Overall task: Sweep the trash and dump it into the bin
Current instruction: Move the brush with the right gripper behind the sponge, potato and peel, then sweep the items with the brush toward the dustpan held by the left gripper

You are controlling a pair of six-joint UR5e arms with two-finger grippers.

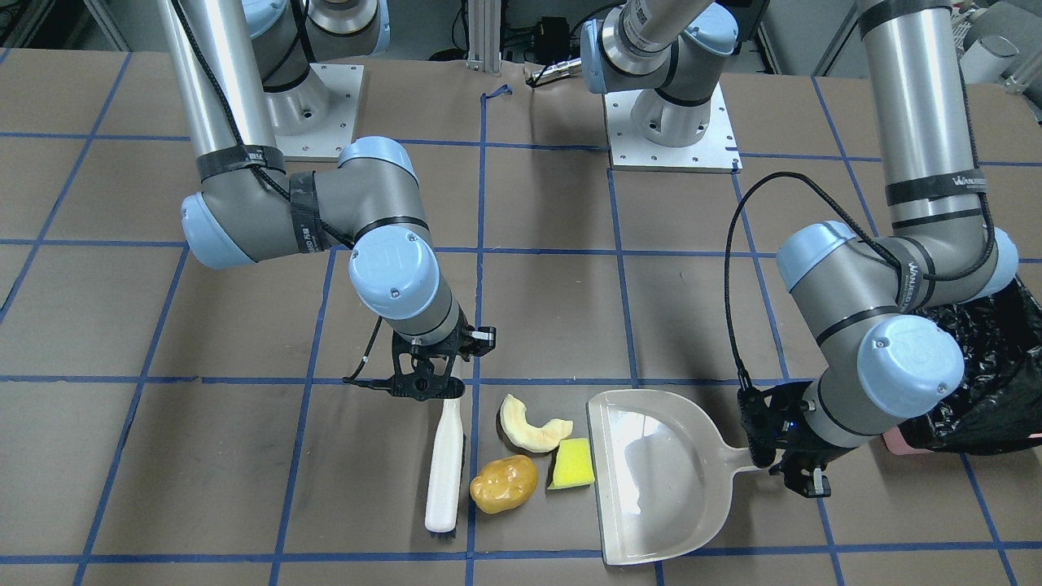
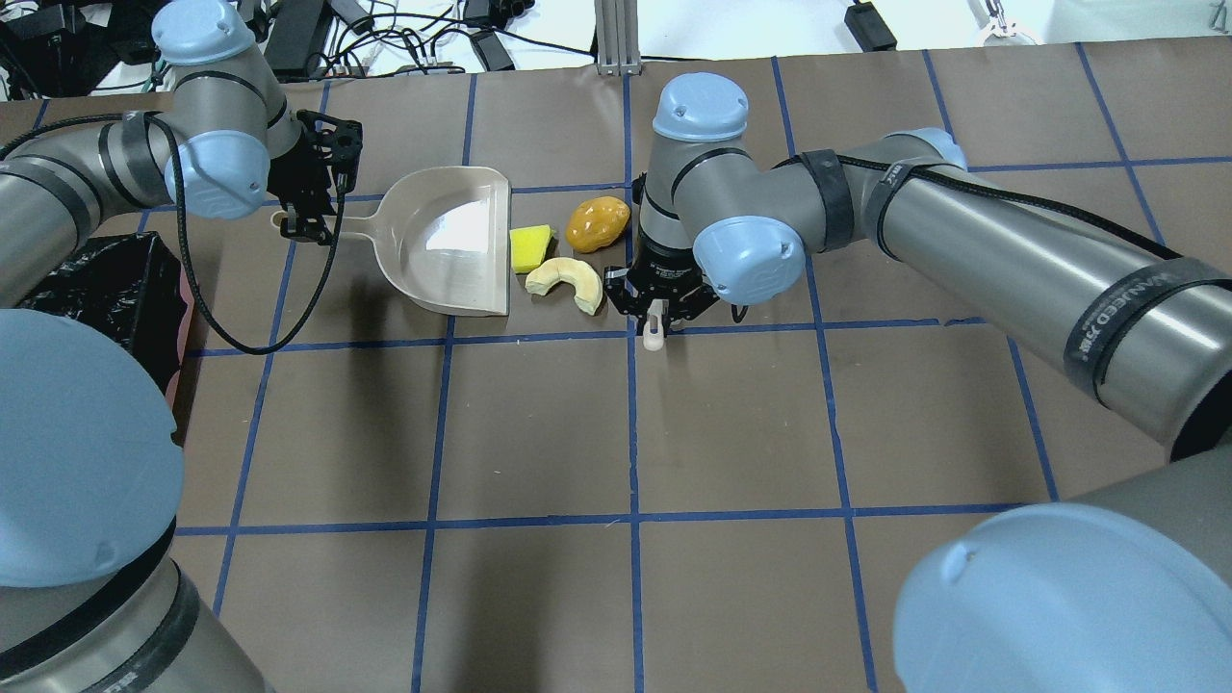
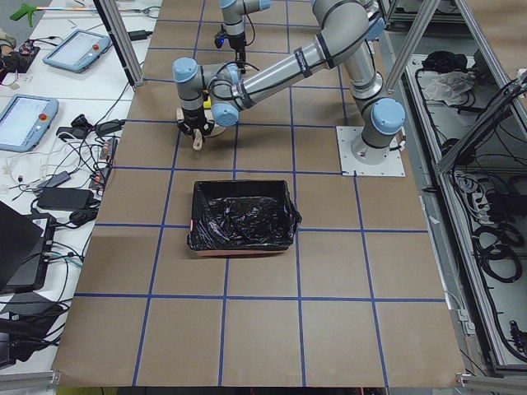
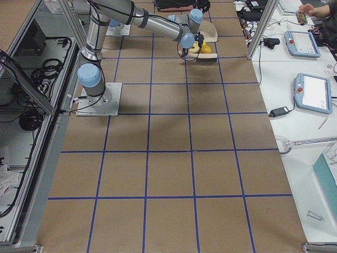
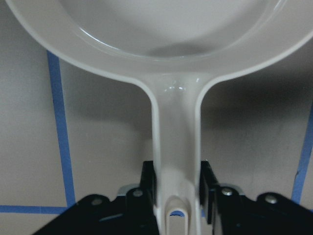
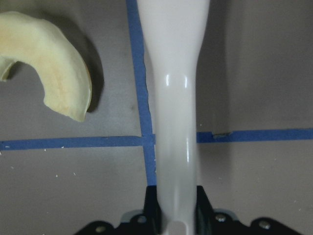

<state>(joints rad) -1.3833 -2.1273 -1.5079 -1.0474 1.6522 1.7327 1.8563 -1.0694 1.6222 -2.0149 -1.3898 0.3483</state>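
The right end effector (image 1: 440, 389) clamps a white plastic brush (image 1: 445, 468). Beside it lie the golden-brown potato-like lump (image 1: 503, 483), pale cream crescent slice (image 1: 533, 423) and yellow-green wedge block (image 1: 572, 464). Beyond them, the left end effector (image 5: 178, 188) grips the beige plastic dustpan (image 1: 651, 488) by its handle. Sweeping seems not yet done: next, push them panward. The black-lined rectangular bin (image 1: 997, 382) stands behind the left end effector.

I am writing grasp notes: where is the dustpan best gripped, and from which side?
Grip the dustpan by its narrow handle, coming from the handle end, opposite the open lip. The handle is straight, is held up off the table and is slim enough for jaws to close across, as the left gripper shows.
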